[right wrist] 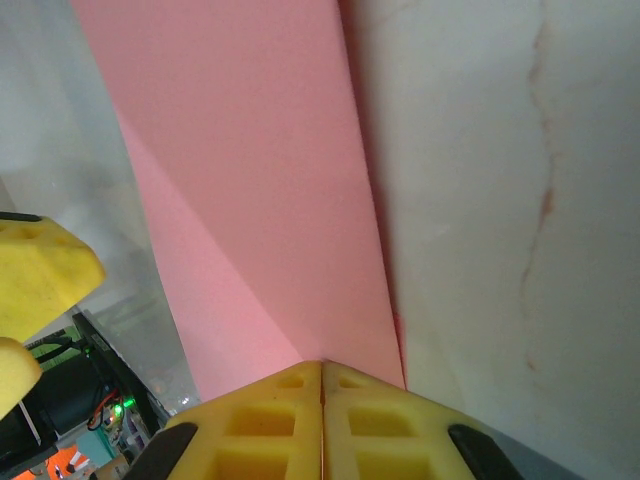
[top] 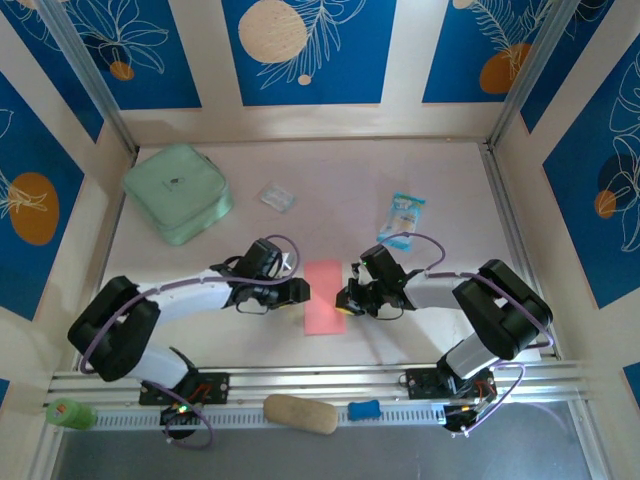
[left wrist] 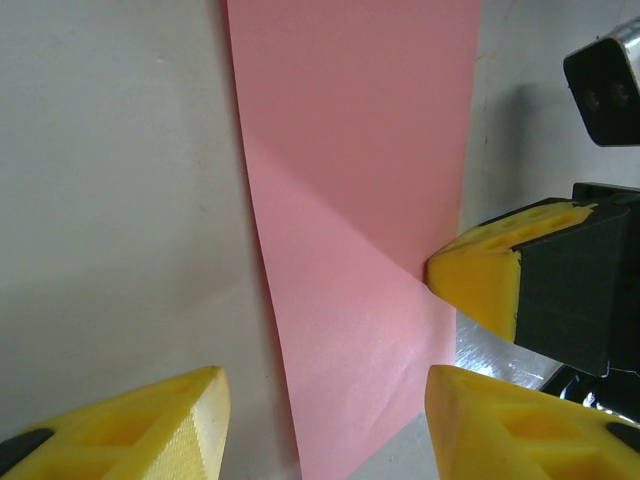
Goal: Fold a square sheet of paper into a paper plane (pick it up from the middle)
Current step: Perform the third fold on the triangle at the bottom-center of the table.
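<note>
The pink paper point(top: 323, 297) lies flat on the tabletop point(top: 330, 170), about in the middle from side to side and closer to the near edge than the far one. It is folded into a long shape. In the left wrist view a slanted fold line runs across the pink paper point(left wrist: 360, 200).

The left hand point(top: 303, 291) is just beside the paper's left side. Its two yellow fingers point(left wrist: 150, 425) are spread wide apart, and the paper's left edge lies between them. They are not pinching it.

The right hand point(top: 345, 298) is at the paper's right side. Its fingers point(right wrist: 270, 420) are pressed tight together, and their tips touch the paper's edge. I cannot tell if any paper is caught between them.

Near the far left corner sits a mint-green pouch point(top: 178, 193). A small clear wrapper point(top: 278, 196) and a blue-and-white snack packet point(top: 402, 220) lie farther back than the paper.
</note>
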